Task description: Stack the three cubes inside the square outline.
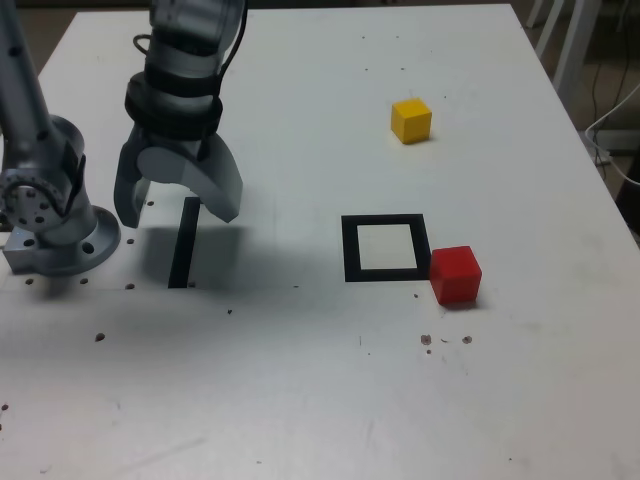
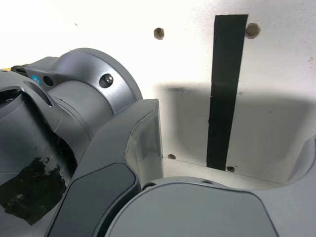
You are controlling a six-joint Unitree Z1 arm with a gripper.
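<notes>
Two matte cubes, red cube and yellow cube, sit outside the square outline; smooth grey gripper spread wide, empty.

You see a white table dotted with small holes. On it lie a yellow cube, a red cube touching the square outline, and a black strip.

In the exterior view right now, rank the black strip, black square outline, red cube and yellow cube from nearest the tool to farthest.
1. Straight black strip, directly beneath the tool.
2. Black square outline, mid-table.
3. Red cube, beside the outline's right corner.
4. Yellow cube, far right; close to red's distance.
</notes>
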